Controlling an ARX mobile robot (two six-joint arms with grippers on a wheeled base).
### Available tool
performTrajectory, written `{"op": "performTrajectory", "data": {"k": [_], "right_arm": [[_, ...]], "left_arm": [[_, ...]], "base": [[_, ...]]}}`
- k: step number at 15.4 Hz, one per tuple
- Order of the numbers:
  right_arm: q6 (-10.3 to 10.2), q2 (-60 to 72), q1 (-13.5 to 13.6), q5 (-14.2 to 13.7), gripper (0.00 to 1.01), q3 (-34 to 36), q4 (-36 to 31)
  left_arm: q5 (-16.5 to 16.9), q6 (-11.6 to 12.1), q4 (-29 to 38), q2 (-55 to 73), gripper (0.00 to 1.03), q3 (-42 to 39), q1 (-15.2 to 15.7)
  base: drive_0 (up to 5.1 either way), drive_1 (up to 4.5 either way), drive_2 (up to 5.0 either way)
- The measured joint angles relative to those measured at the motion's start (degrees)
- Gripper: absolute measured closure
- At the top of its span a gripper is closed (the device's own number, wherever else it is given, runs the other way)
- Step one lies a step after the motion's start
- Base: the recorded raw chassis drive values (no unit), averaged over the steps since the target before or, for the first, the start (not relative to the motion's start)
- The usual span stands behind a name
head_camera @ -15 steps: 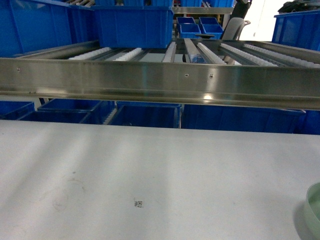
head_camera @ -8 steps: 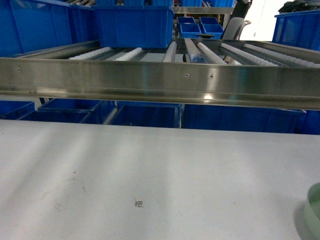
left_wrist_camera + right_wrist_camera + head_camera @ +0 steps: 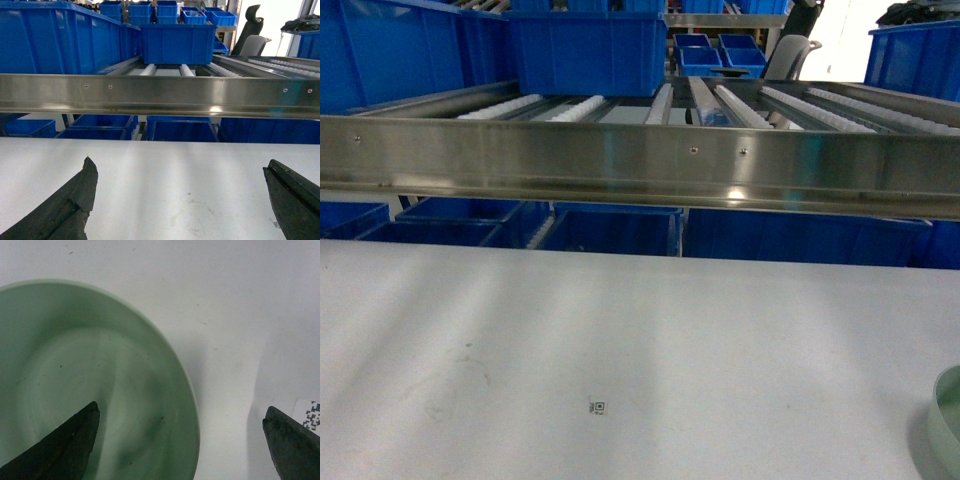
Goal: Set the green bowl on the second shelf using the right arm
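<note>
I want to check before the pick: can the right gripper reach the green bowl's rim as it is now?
Probably yes. The right gripper is open directly above the green bowl; one finger is over the inside, the other over the white table, so the rim lies between them, unobstructed.

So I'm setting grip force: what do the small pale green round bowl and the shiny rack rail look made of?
The pale green round bowl looks like glazed ceramic or hard glossy plastic: smooth, with soft reflections; I cannot tell which. The shiny rack rail looks like brushed stainless steel: mirror-like highlights, visible screw heads.
</note>
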State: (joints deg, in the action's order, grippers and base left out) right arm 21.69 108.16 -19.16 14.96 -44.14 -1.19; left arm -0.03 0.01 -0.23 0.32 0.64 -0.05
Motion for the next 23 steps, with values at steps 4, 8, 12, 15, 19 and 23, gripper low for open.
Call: {"op": "performTrajectory", "data": {"k": [4, 8, 12, 15, 19, 23], "right_arm": [[-2.25, 2.49, 0.09, -2.12, 0.32, 0.07, -2.25], [-3.74, 3.13, 1.92, -3.65, 0.88, 0.5, -4.55], [-4.5, 2.6, 2.1, -3.56, 0.99, 1.64, -6.16], [-5.62, 1.14, 2.56, -3.56, 0.99, 3.3, -8.37], [-8.0, -8.48, 6.43, 0.13, 0.99, 7.76, -18.01], [-12.76, -24.46, 7.48, 4.68, 0.99, 13.0, -22.23]], "left_arm": [[0.0, 0.0, 0.0, 0.0, 0.05, 0.0, 0.0], [0.0, 0.0, 0.02, 0.0, 0.05, 0.0, 0.0], [0.0, 0.0, 0.0, 0.0, 0.05, 0.0, 0.0], [0.0, 0.0, 0.0, 0.0, 0.05, 0.0, 0.0], [0.0, 0.0, 0.0, 0.0, 0.05, 0.0, 0.0], [0.0, 0.0, 0.0, 0.0, 0.05, 0.0, 0.0]], "base": [[0.0, 0.0, 0.0], [0.0, 0.0, 0.0], [0.0, 0.0, 0.0], [0.0, 0.0, 0.0], [0.0, 0.0, 0.0], [0.0, 0.0, 0.0]]}}
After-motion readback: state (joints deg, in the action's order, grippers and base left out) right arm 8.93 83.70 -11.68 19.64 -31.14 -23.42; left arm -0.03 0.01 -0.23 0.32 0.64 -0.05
